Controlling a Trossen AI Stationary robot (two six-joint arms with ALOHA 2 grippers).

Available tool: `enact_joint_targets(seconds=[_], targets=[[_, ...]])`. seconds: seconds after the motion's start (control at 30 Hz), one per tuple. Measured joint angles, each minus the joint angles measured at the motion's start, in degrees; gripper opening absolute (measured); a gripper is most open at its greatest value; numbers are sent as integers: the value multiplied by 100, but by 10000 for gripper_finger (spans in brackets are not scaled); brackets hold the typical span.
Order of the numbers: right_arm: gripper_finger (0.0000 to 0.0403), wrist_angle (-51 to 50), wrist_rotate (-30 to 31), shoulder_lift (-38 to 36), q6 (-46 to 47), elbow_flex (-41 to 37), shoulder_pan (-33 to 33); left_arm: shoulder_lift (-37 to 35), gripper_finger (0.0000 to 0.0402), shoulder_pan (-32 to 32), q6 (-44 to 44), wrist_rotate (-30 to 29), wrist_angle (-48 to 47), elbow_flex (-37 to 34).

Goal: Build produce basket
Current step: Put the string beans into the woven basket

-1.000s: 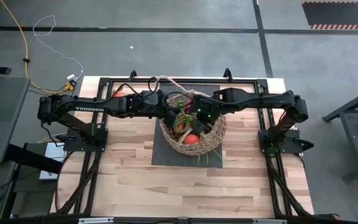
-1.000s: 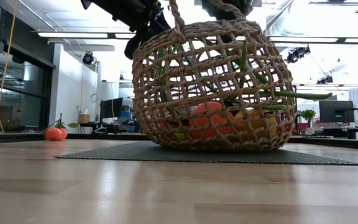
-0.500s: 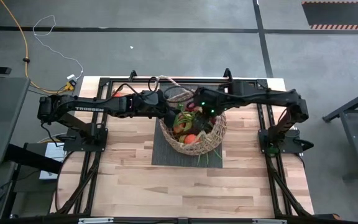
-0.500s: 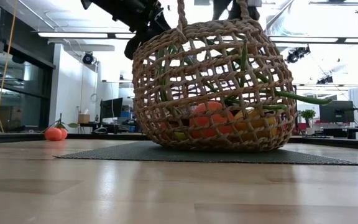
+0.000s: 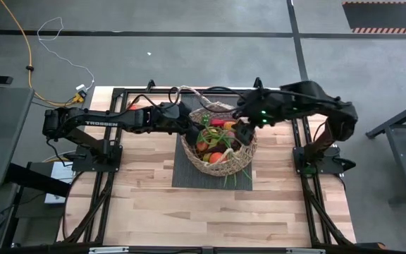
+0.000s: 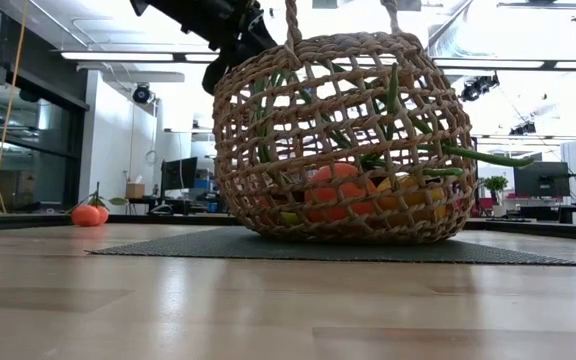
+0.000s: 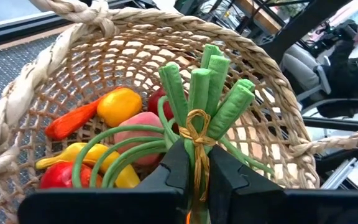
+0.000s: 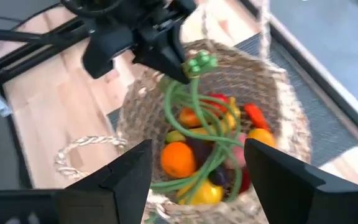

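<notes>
Your left gripper [image 7: 193, 177], clamped on the green bean stalks [image 7: 207, 87], holds them upright inside the basket [image 5: 217, 144]; your right gripper [image 5: 244, 132] hangs spread, empty, over the basket's rim

"TROSSEN" in white on the left arm [image 5: 101, 124].

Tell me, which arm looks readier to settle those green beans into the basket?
Probably the left. The left gripper is shut on the green beans over the basket; the right gripper is open and empty above it.
</notes>
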Motion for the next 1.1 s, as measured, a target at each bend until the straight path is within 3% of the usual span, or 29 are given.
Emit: enact_joint_targets(seconds=[0.17,0.4,0.53,0.93,1.1], targets=[[243,-291,603,-26,333,322,277,5,12,0,-36,-7,-226,83],[243,-298,893,-74,479,331,376,156,11,-170,466,-268,-1364,1046],[243,-304,929,-74,480,331,339,368,10,-315,561,-479,-1399,1456],[243,-303,934,-74,647,329,339,2173,11,-502,444,-23,-1393,2574],[243,-304,934,-74,648,326,339,2511,13,-507,47,-16,-1382,2664]])
